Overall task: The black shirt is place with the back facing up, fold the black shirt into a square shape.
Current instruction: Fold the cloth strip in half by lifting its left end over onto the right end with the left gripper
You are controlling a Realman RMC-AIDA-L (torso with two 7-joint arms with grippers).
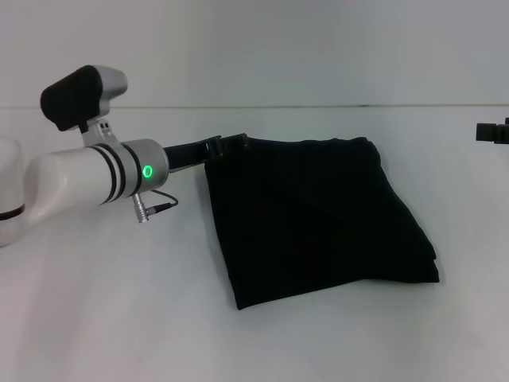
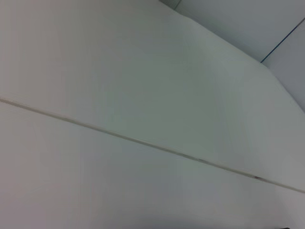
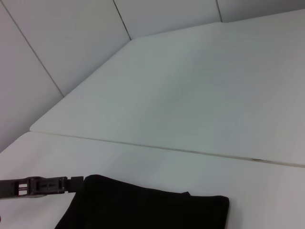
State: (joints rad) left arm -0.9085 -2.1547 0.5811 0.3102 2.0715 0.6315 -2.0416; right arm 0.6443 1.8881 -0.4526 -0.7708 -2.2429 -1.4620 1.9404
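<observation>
Shirt: we see the black shirt (image 1: 318, 219) lying folded into a rough four-sided shape on the white table (image 1: 119, 318), a little right of centre, with its near edge slanting and its right side ending in a soft corner.
Edges: the far-left corner of the cloth sits at the left gripper; the far edge runs fairly straight, as the right wrist view also shows (image 3: 152, 207).
Open room: we find bare tabletop on every side of the cloth, widest toward the near-left and narrower behind it up to the table's seam.
Left gripper: the left gripper (image 1: 227, 146) meets the shirt's far-left corner; black on black, so we cannot tell whether its fingers are apart or pinched on the fabric.
Left arm: it reaches in low from the left, forearm nearly level, a green light lit on the wrist.
Right gripper: the right gripper (image 1: 493, 131) shows only as a dark tip at the right edge, well apart from the shirt; whether it is open or closed we cannot tell.
</observation>
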